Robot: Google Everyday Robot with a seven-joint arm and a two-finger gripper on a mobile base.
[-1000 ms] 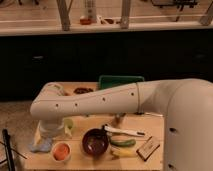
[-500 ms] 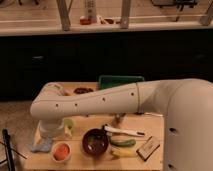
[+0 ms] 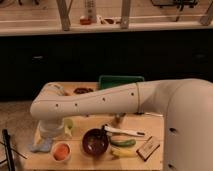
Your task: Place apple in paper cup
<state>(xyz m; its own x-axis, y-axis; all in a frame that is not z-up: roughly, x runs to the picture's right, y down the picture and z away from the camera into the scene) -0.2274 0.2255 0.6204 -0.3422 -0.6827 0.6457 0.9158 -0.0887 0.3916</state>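
Nothing has moved since a moment ago. The gripper [image 3: 51, 135] hangs by the table's [image 3: 80, 161] left edge; open or closed, I cannot tell. The apple [image 3: 61, 151] sits in the paper cup [image 3: 61, 159] near the front-left corner; a careless withdrawal could tip it.

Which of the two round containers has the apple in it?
The short white paper cup at front left, below the gripper; the apple fills its mouth. The dark bowl beside it is larger, with no apple.
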